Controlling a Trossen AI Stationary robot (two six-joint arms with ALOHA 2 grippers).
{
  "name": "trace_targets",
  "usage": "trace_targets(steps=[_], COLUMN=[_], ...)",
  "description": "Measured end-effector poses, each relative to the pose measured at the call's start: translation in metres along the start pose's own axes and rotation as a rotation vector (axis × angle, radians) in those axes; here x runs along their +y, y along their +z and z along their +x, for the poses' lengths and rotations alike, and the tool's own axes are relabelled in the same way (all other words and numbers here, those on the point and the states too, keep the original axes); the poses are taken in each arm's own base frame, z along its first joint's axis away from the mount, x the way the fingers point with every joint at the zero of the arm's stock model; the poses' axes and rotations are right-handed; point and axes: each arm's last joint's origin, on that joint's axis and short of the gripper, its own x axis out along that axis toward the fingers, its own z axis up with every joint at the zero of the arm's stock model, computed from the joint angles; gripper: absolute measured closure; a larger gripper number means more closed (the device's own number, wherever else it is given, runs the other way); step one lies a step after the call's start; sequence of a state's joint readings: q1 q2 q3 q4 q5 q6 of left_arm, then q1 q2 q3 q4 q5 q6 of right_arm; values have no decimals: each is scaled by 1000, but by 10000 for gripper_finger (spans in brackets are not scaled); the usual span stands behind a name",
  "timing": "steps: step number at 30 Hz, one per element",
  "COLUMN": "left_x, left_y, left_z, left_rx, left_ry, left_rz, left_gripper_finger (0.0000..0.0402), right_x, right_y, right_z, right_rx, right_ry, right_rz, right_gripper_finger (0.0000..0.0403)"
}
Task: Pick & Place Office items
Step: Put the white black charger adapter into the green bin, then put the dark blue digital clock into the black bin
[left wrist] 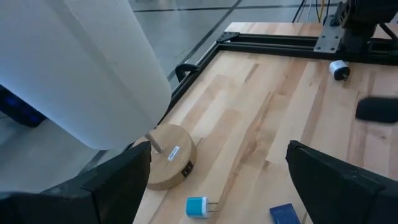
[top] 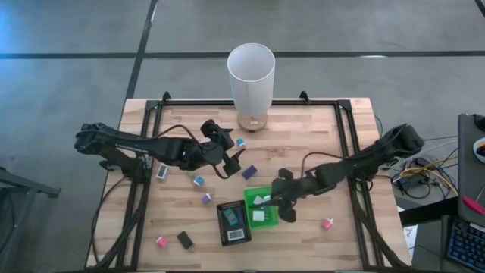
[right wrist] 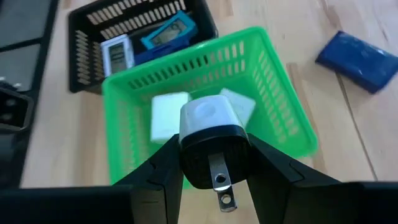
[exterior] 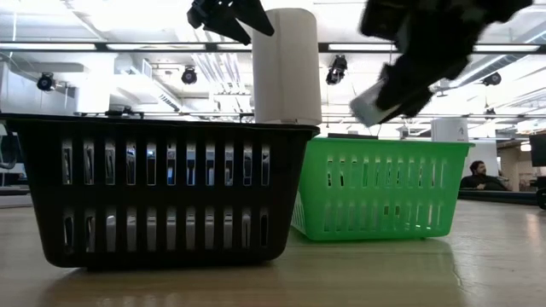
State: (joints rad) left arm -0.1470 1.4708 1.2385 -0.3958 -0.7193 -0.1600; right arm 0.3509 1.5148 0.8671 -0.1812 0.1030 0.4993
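My right gripper (right wrist: 211, 163) is shut on a small white and black plug adapter (right wrist: 208, 134) above the green tray (right wrist: 280, 102), where two white blocks (right wrist: 169, 115) lie. In the high view my right gripper (top: 267, 201) is over the green tray (top: 274, 217). My left gripper (top: 230, 156) is open, raised over the table between a blue and white plug (top: 241, 142) and a dark blue block (top: 248, 172). Its wrist view shows the same plug (left wrist: 198, 207) lying on the wood. More small items lie scattered: teal (top: 198, 180), purple (top: 206, 198), pink (top: 161, 241), black (top: 185, 240). My right gripper pinches the plug adapter by its black end (right wrist: 202, 163) between the two fingers (right wrist: 163, 171), one on each side. The metal prongs (right wrist: 221, 180) point back toward the wrist and the white end (right wrist: 205, 118) faces the green tray. It is lifted clear above the tray.
The black tray (top: 233, 222) stands next to the green one and holds a teal device (right wrist: 168, 34) and a white one (right wrist: 117, 53). The tall white cylinder (top: 251, 76) stands on a wooden base (left wrist: 168, 163) at the far edge. A pink item (top: 327, 224) lies right of the trays.
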Motion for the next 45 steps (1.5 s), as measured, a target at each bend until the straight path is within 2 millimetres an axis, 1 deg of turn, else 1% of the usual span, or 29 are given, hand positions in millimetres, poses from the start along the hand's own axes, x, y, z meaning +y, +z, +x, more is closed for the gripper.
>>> trace_targets(steps=[4,6,10,14,18,21,26,30,31,35,37,40,42,45], left_x=[0,0,0,1,1,1,1,1,1,1,1,1,1,1], left_y=[0,0,-1,-4,-7,-7,-7,-7,-7,-7,-7,-7,-7,-7], left_z=[0,0,0,0,0,0,0,0,0,0,0,0,0,0], left_rx=[1,1,9,33,54,57,58,58,59,58,59,59,59,59], left_ry=[0,0,1,5,10,11,12,12,12,12,12,12,12,12], left_rz=[1,1,6,-5,-19,-30,-32,-32,-32,-41,-47,-47,-48,-50], left_gripper_finger=[32,32,32,32,32,32,32,32,32,32,32,32,32,32], right_x=[8,12,20,22,24,26,27,27,27,26,26,25,25,24], right_y=[19,26,29,31,34,36,40,40,39,37,37,37,37,39], right_z=[18,26,39,48,50,49,42,41,41,42,42,42,42,41], right_rx=[54,121,241,297,302,291,225,226,226,230,228,229,227,199], right_ry=[-39,-74,-146,-185,-189,-187,-259,-261,-261,-267,-269,-269,-273,-335], right_rz=[-25,-35,-58,-70,-71,-84,-113,-112,-108,-86,-79,-76,-85,-117], right_gripper_finger=[275,275,275,275,275,275,275,272,260,185,158,135,127,122])
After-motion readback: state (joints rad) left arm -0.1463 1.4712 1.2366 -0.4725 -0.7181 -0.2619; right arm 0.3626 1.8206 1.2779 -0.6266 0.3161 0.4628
